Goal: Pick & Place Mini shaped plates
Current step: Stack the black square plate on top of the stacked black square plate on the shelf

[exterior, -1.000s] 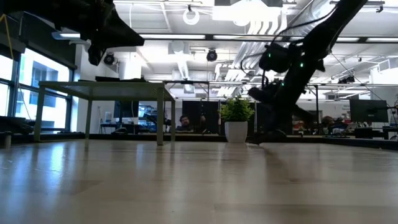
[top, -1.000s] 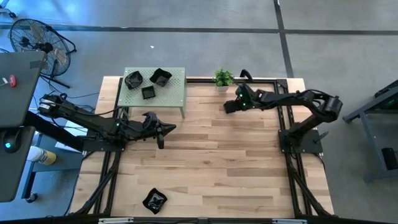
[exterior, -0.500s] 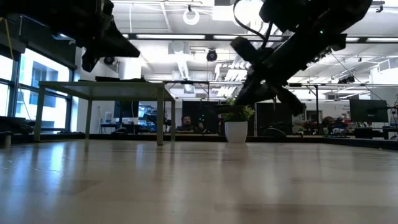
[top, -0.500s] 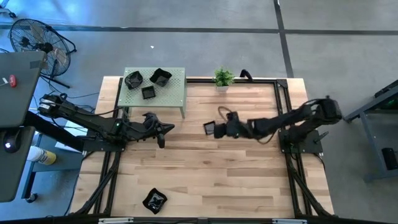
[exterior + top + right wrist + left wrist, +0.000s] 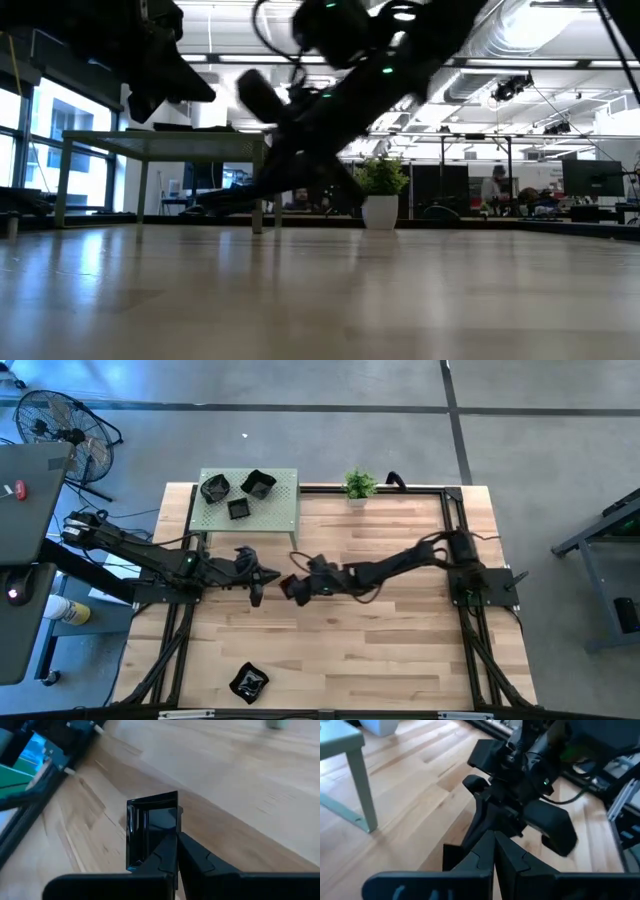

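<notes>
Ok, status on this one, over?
Right gripper shut on square plate, mid-table. Left gripper shut, empty, close beside it. Three plates on green stand.

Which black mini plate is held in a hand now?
The square plate gripped in the right hand; three others sit on the green table, one lies alone on the wood.

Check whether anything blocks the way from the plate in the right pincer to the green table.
Partly. The shut left pincer hangs close beside the square plate held in the right pincer, in front of the green table. The way to the table's nearer corner looks free.
</notes>
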